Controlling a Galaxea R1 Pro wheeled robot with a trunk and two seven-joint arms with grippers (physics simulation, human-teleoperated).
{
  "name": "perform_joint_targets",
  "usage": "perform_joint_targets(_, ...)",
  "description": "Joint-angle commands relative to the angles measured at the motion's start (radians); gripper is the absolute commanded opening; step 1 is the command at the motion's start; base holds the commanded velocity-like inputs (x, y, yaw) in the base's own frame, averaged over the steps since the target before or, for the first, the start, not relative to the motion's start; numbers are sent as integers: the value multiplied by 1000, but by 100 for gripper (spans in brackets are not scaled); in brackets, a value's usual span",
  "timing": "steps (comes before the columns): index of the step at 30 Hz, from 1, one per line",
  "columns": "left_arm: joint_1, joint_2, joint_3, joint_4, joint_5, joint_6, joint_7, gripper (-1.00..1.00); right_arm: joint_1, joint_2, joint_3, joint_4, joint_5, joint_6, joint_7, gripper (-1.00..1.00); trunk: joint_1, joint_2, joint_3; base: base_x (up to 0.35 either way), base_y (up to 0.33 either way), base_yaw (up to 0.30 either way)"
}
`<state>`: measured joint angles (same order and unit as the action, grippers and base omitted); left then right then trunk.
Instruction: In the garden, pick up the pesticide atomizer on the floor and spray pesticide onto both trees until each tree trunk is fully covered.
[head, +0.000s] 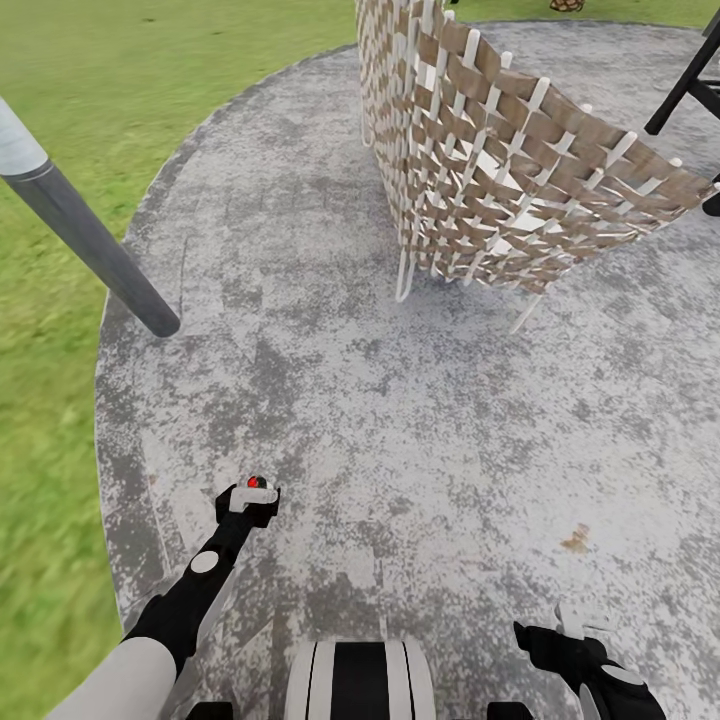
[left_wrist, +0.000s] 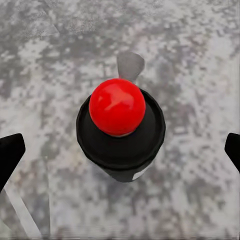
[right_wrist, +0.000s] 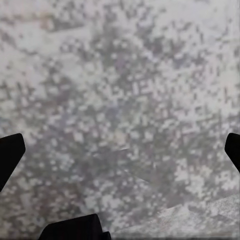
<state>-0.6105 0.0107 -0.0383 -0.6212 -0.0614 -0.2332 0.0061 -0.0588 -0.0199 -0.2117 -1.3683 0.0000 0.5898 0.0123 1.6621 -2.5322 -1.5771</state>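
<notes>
Grey paving (head: 400, 420), atomizer (left_wrist: 120, 131) seemingly upright

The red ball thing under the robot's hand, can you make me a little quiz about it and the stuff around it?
1. True or false: the left tool is shut on the atomizer.
2. What colour is the atomizer's round top?
3. Beyond the arms stands: A) a woven chair B) a bicycle C) a bucket

Key: 1 false, its fingers stand wide apart either side. 2 red. 3 A.
</notes>
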Motion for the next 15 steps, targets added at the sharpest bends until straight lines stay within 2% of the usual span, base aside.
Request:
perform_joint_targets(1, 0, 0, 0, 0, 0, 0, 0, 100, 0, 0, 0, 0, 0, 0, 0, 100, 0, 0, 0, 0, 0, 0)
perform_joint_targets(7, 0, 1, -1, 1, 0, -5, -1, 100, 0, 0, 0, 0, 0, 1, 0, 100, 0, 0, 0, 0, 0, 0)
perform_joint_targets(9, 0, 1, -2, 2, 0, -22, 0, 100, 0, 0, 0, 0, 0, 1, 0, 100, 0, 0, 0, 0, 0, 0)
perform_joint_targets(12, 1, 1, -2, 4, 1, -89, 0, 100, 0, 0, 0, 0, 0, 0, 0, 100, 0, 0, 0, 0, 0, 0)
perform_joint_targets(15, 1, 2, -2, 4, 1, -112, 0, 100, 0, 0, 0, 0, 0, 1, 0, 100, 0, 0, 0, 0, 0, 0)
